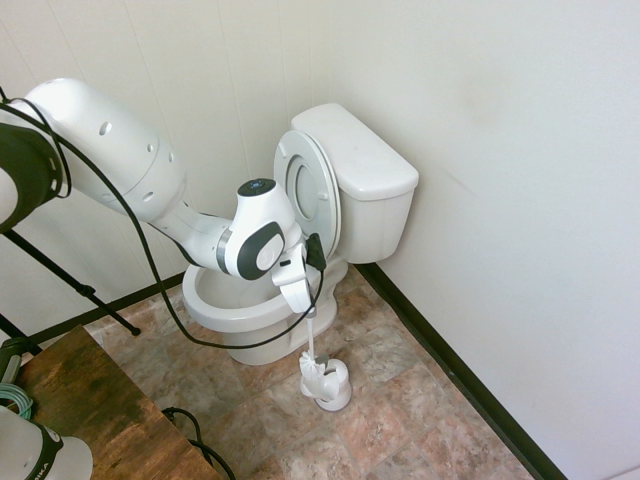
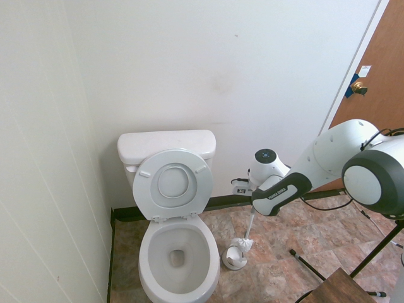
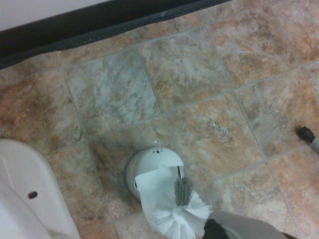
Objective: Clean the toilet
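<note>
The white toilet stands in the corner with its seat and lid raised against the tank; the bowl is open. My gripper hangs beside the bowl's rim, shut on the thin handle of a white toilet brush. The bristle head sits just above and beside the small white brush holder on the floor. The bowl's outer edge shows in the wrist view.
Walls close in behind and beside the toilet, with a black baseboard along the tiled floor. A brown wooden table corner stands in front. A brown door is off to the side.
</note>
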Motion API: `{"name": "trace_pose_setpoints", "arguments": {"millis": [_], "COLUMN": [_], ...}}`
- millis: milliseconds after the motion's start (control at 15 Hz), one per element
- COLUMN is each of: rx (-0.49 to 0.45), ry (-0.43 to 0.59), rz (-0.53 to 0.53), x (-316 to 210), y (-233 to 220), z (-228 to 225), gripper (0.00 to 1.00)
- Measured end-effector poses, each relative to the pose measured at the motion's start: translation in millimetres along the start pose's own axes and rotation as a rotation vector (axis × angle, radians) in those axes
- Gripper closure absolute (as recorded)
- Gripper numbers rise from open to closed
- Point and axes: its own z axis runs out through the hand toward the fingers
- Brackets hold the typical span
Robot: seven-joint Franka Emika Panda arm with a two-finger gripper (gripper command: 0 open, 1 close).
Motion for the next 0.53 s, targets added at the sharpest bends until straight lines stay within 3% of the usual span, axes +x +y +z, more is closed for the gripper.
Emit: {"name": "trace_pose_setpoints", "arguments": {"millis": [533], "rx": [-0.028], "ry": [-0.012], "rz": [0.048], "x": [-3], "y": [-18], "z": [76], "gripper": [1.00]}}
